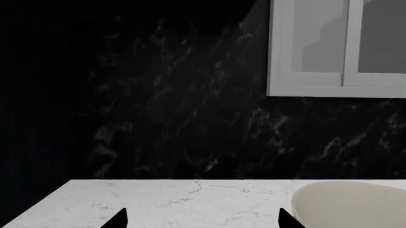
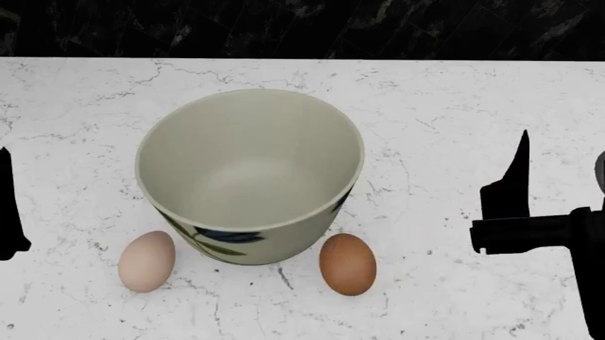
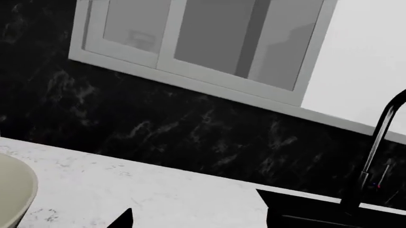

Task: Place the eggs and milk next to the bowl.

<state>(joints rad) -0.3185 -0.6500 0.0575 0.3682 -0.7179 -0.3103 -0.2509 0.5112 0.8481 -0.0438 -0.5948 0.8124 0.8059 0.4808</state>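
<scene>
No readable text, label, brand, number or sign appears in any view.

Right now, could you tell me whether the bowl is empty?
Empty: the head view looks straight into the bowl and shows only its plain cream inside.

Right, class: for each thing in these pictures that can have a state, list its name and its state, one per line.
bowl: upright on the counter, empty inside.
pale egg: lying on the counter beside the bowl, unheld.
brown egg: lying on the counter beside the bowl, unheld.
left pincer: open, holding nothing.
right pincer: only one finger shows clearly; open or shut cannot be told.
window: shut.
</scene>
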